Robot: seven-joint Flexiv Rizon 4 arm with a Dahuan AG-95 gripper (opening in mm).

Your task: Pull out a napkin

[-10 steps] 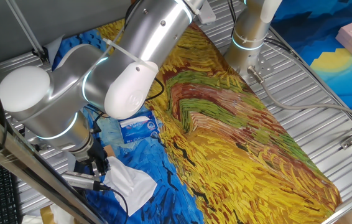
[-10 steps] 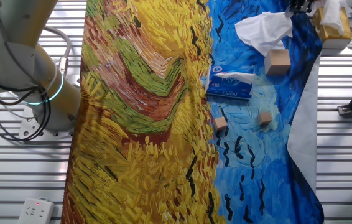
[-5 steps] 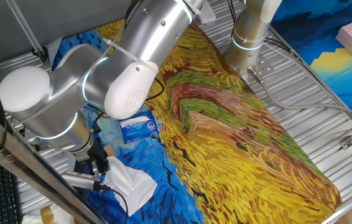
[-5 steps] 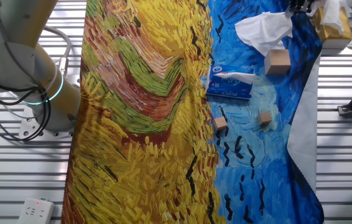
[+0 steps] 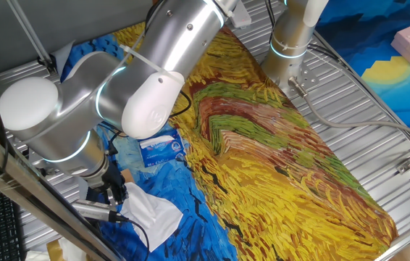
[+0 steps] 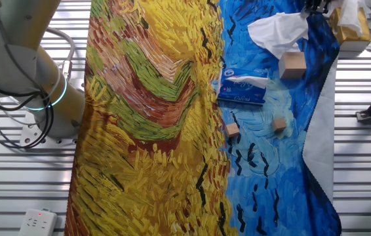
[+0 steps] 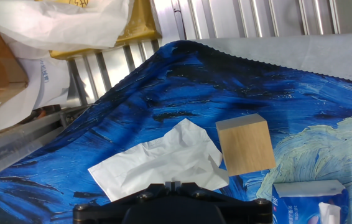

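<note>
The white napkin [image 7: 163, 160] hangs from my gripper over the blue part of the cloth. It also shows in one fixed view [image 5: 153, 214] and the other fixed view [image 6: 278, 29], a short way from the blue-and-white tissue pack [image 5: 161, 148] [image 6: 243, 87]. My gripper [image 7: 174, 184] sits well above the table, at the napkin's raised edge. Its fingertips are pressed together and the sheet runs up to them. In the fixed views the napkin rises toward the gripper [image 5: 116, 205] [image 6: 316, 6]. A corner of the pack [image 7: 306, 188] shows at the lower right of the hand view.
A wooden cube [image 7: 244, 146] [image 6: 292, 64] stands just beside the napkin. Two smaller cubes [image 6: 232, 130] [image 6: 278, 124] lie past the pack. A cardboard box with a plastic bag [image 7: 58, 22] [image 6: 351, 23] sits off the cloth's edge on the slatted metal table [image 7: 238, 18].
</note>
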